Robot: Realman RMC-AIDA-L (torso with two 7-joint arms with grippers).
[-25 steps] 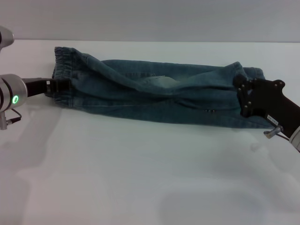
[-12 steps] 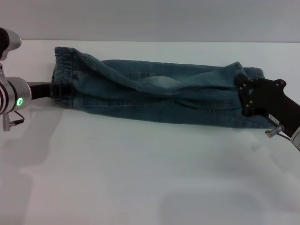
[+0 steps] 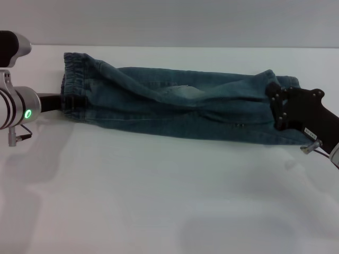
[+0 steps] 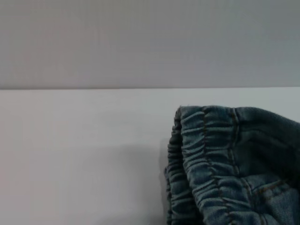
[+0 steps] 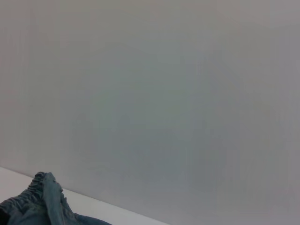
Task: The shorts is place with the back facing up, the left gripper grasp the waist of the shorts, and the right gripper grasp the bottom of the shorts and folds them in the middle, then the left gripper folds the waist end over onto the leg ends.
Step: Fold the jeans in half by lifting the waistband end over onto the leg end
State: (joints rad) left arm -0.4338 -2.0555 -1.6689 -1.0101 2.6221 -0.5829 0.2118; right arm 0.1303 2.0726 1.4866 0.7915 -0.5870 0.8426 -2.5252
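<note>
The denim shorts (image 3: pixel 180 108) lie folded lengthwise into a long strip across the far half of the table (image 3: pixel 159 201), waist toward its left edge, leg hems toward its right. The left gripper (image 3: pixel 58 100) sits at the gathered waist of the shorts (image 3: pixel 74 87); whether its fingers pinch the band I cannot tell. The right gripper (image 3: pixel 275 108) rests at the bottom of the shorts (image 3: pixel 283 84), fingers hidden in the cloth. For the next fold, the left should probably secure both waist layers, lift just clear, and carry straight toward the hems.
</note>
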